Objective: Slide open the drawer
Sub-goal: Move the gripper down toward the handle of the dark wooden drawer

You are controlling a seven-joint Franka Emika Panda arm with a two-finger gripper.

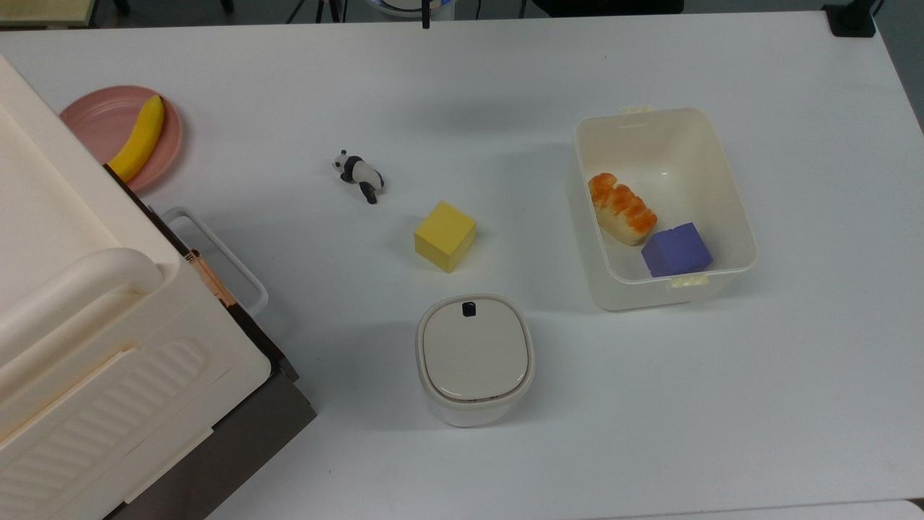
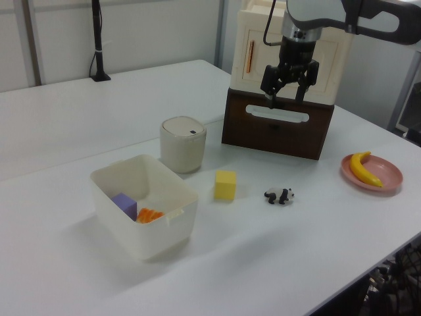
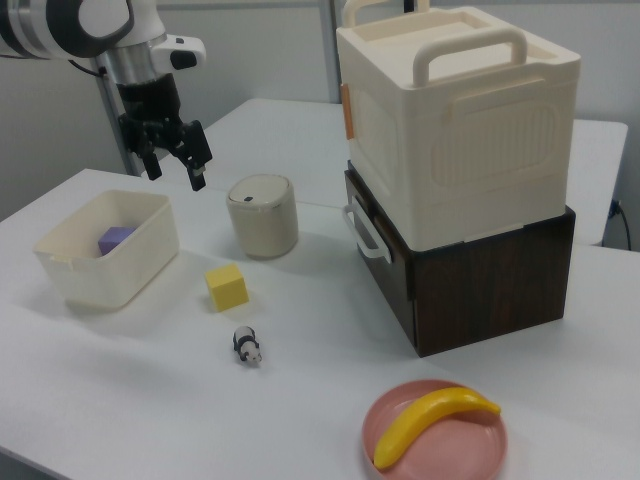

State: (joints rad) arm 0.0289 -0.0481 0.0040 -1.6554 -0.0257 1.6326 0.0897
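The drawer [image 2: 276,135] has a dark brown front and a white loop handle [image 2: 277,115]. It forms the bottom of a dark wooden box under a cream ribbed cabinet [image 3: 455,120]. Its front [image 3: 385,265] sits close against the box, handle [image 3: 365,232] sticking out. In the top view the handle [image 1: 216,253] juts from the cabinet at the top view's left. My gripper [image 3: 175,172] hangs open and empty, high above the table, well off to the right view's left of the drawer. In the left view the gripper [image 2: 286,97] overlaps the cabinet just above the handle.
In front of the drawer stand a cream lidded canister [image 1: 474,357], a yellow cube [image 1: 445,235] and a small panda toy [image 1: 359,174]. A white tub [image 1: 747,238] holds a bread piece and a purple cube. A pink plate [image 1: 94,123] with a banana lies beside the cabinet.
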